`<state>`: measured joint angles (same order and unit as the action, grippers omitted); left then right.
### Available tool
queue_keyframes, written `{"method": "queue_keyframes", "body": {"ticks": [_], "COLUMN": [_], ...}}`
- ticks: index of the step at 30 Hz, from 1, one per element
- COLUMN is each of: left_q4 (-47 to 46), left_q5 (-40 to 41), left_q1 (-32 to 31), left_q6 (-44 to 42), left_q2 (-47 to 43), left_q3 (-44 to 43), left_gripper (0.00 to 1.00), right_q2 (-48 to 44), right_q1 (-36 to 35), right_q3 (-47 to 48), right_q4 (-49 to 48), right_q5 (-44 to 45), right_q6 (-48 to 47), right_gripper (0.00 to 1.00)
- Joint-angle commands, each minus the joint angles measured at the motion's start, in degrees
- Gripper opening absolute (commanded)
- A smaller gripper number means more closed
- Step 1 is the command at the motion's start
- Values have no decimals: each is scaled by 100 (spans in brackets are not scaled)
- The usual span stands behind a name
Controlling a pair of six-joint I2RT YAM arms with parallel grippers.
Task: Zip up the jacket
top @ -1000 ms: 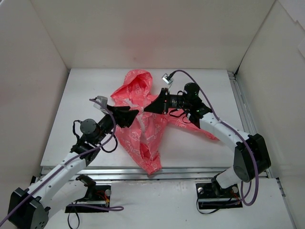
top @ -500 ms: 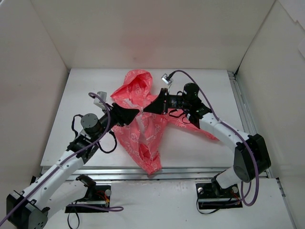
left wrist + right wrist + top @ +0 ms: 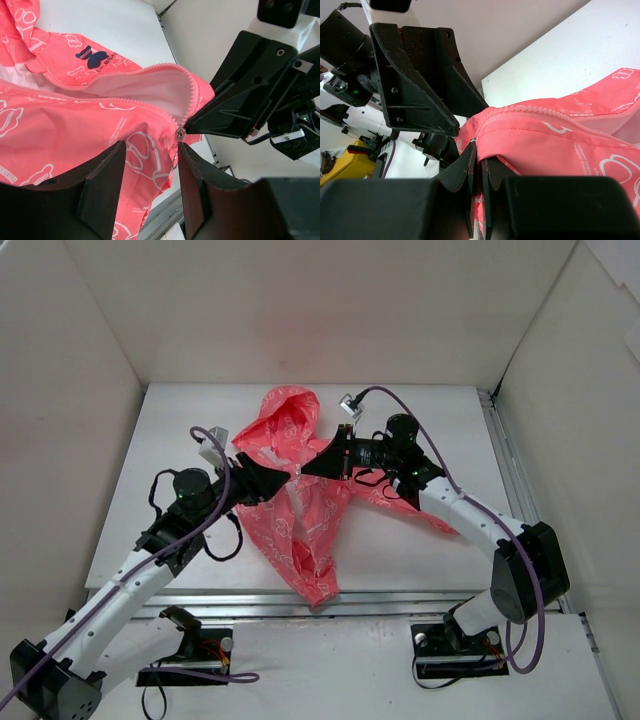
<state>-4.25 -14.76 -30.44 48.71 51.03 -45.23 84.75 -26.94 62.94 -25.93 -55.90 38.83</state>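
Coral-pink fabric of the jacket (image 3: 300, 515) lies bunched on the table (image 3: 440, 420) between my two arms, hood toward the far wall. My right pincer (image 3: 476, 146) is clenched on the front edge just beside the zipper teeth, holding it up. My left pincer (image 3: 149, 152) is closing, its fingers spread either side of the slider (image 3: 180, 133) without gripping it. Beyond the slider the two rows of teeth part, baring white lining (image 3: 150, 85) near the dark blue emblem (image 3: 92, 57). I judge the zip started but far from closed: the slider has to be gripped and drawn up to the collar.
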Motion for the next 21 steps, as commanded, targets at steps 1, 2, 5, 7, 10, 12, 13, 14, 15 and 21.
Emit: {"method": "queue_keyframes", "body": {"ticks": [1, 2, 5, 7, 10, 12, 13, 14, 15, 21], "left_q4": [-102, -146, -172, -251, -304, -357, -375, -401, -427, -559], "left_q5": [-149, -167, -264, -378, -431, -448, -474, -527, -536, -659], "left_q1": [-41, -41, -41, -41, -41, -41, -41, -41, -41, -41], "left_q6": [130, 148, 200, 244, 288, 306, 315, 323, 332, 315], "left_q2": [83, 109, 188, 197, 215, 215, 215, 215, 232, 241], "left_q3": [-293, -302, -337, -311, -319, -319, -319, -319, -319, -249], "left_gripper": [41, 41, 40, 39, 38, 36, 35, 33, 27, 0], "right_q2": [-354, -363, -354, -354, -380, -380, -380, -380, -389, -398], "right_q1": [-57, -40, -48, -57, -57, -48, -57, -57, -57, -48], "right_q3": [105, 113, 96, 96, 70, 61, 61, 61, 61, 52], "right_q4": [-606, -606, -606, -606, -606, -606, -606, -606, -606, -606], "right_q5": [53, 62, 62, 62, 70, 70, 70, 79, 62, 79], "right_q6": [-68, -77, -77, -86, -86, -86, -86, -86, -95, -95], "right_gripper": [0, 0, 0, 0, 0, 0, 0, 0, 0, 0]}}
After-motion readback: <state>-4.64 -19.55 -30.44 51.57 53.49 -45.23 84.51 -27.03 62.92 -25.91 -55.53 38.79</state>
